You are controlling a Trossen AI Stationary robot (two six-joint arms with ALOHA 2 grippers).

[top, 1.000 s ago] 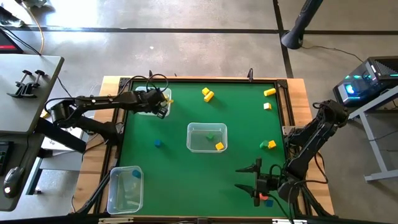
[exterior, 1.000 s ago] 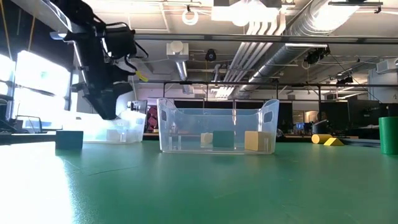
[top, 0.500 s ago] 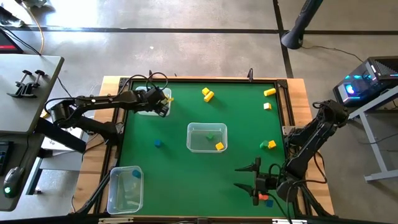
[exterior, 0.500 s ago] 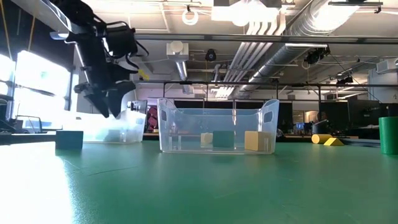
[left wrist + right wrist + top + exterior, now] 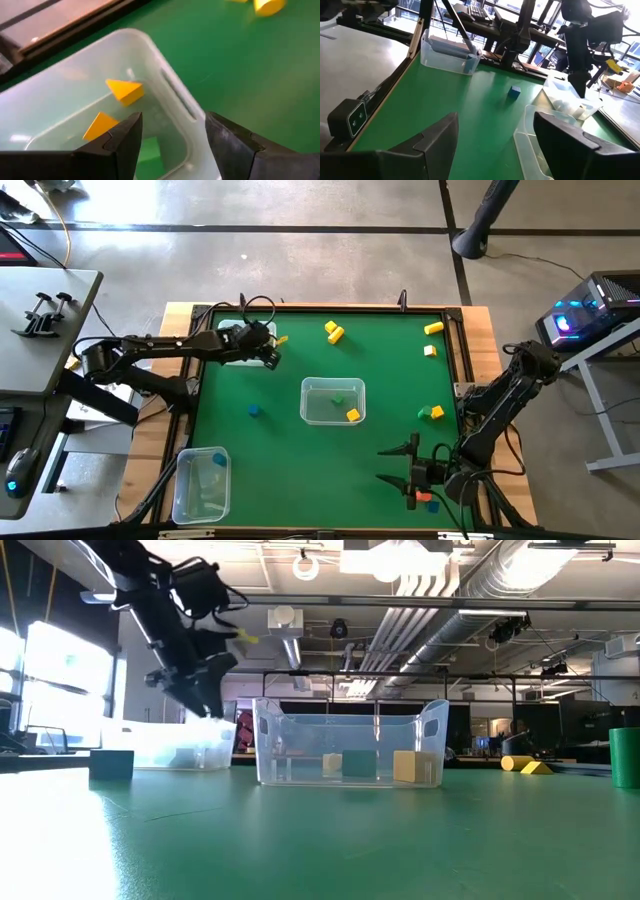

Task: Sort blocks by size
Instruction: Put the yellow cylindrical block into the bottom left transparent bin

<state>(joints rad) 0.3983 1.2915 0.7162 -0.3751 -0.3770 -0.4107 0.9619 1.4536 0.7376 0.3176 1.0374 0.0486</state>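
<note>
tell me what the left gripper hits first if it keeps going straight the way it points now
Probably the clear bin right below the left gripper, at its near rim or inside, where yellow blocks lie; depth is hard to judge.

Green mat (image 5: 300, 450) covers table, wooden frame (image 5: 175, 308) around it. Clear bin (image 5: 333, 401) at mat's middle; second bin (image 5: 201, 483) at near-left corner; third bin (image 5: 228, 332) at far-left corner. Grey side table (image 5: 40, 330) left of rig, black clamps (image 5: 42, 312) on it. Black box with blue lights (image 5: 590, 310) at right on metal stand. Concrete floor (image 5: 300, 250) all round. Low view: ceiling ducts (image 5: 470, 590), lamps, pipes in room behind.
</note>
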